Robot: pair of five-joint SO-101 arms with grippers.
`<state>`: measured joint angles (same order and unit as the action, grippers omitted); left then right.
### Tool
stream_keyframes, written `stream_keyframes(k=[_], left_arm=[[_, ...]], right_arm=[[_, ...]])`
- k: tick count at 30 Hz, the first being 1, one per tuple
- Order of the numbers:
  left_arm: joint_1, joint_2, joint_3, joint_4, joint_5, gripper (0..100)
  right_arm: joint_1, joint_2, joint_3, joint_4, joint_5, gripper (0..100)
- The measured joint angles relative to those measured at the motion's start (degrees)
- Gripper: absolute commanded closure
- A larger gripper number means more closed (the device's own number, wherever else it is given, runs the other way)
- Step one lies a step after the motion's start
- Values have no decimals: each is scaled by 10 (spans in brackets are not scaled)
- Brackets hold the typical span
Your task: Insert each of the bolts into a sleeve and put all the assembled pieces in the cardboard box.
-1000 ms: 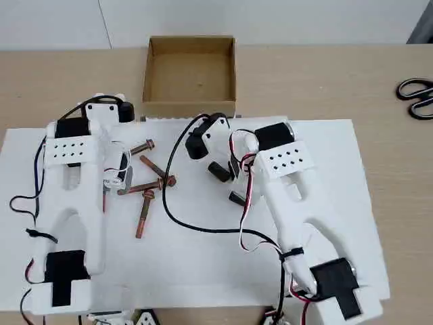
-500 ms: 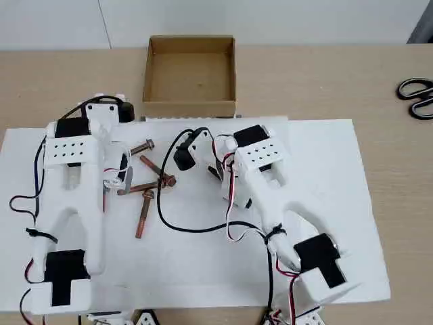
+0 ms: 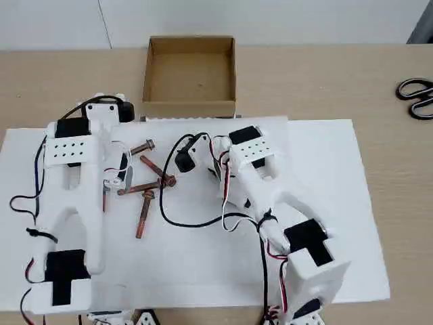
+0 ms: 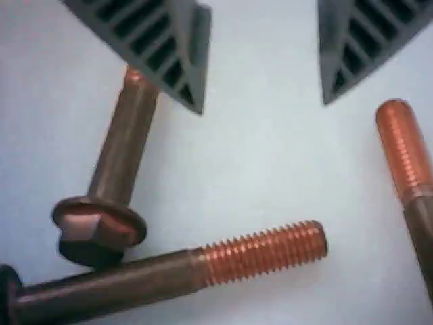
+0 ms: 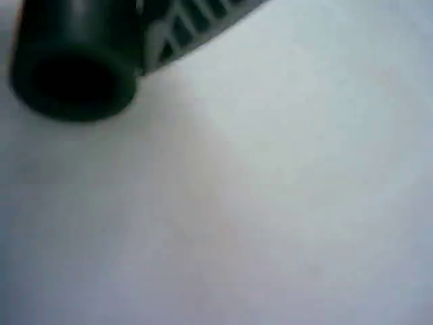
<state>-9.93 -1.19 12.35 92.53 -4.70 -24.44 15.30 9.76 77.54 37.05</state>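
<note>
The bolts lie crossed in the left half of the white sheet, the left gripper spread wide over them; I'd say it should settle on one shank clear of its neighbours. The right wrist view adds a black sleeve beside the right gripper; gripped or not, I cannot tell

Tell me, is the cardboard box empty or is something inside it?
Empty. Seen from above, the floor of the cardboard box is bare; the bolts lie outside it on the white sheet.
</note>
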Motion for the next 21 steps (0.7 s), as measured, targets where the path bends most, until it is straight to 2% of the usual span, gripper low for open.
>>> stream_keyframes(k=[10, 16, 21], left_arm=[[0, 0, 0, 0, 0, 893], [12, 0, -16, 21, 0, 951], [57, 0, -64, 59, -2, 949]], right_arm=[[6, -9, -13, 1, -17, 987], [3, -79, -80, 86, -58, 987], [50, -134, -105, 161, -101, 988]])
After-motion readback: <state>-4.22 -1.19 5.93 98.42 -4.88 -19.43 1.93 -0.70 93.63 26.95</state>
